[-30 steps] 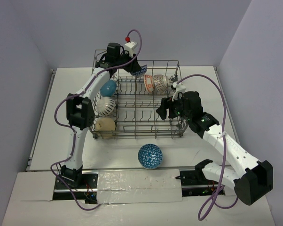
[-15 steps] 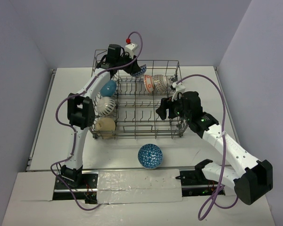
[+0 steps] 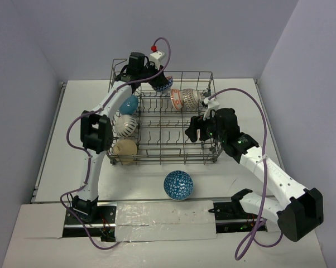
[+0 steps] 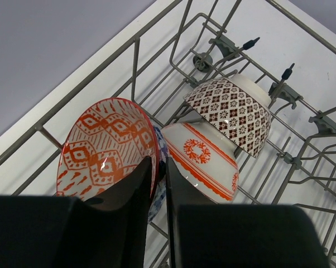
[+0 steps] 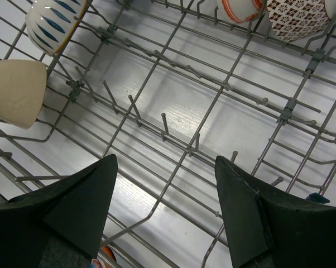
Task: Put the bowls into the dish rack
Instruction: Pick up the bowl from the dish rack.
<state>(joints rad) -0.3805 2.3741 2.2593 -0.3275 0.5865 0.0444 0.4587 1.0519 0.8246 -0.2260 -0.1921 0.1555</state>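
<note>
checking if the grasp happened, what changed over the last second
The left fingers closed in on the rim of the orange-patterned ceramic bowl with a blue outside at the back of the grey wire dish rack, shifting it slightly left. The right fingers stayed open over the rack; the blue patterned bowl in front of it did not move.

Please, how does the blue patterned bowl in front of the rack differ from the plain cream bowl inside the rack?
Place: the blue patterned bowl stands on the table, outside the dish rack. The cream bowl sits inside the rack, at its near left corner.
Pose: the blue patterned bowl stands mouth up, while the cream bowl shows only its outside.
Look: the blue patterned bowl has a dense blue-and-white pattern, while the cream bowl is plain.
Both are round bowls of similar size.
</note>
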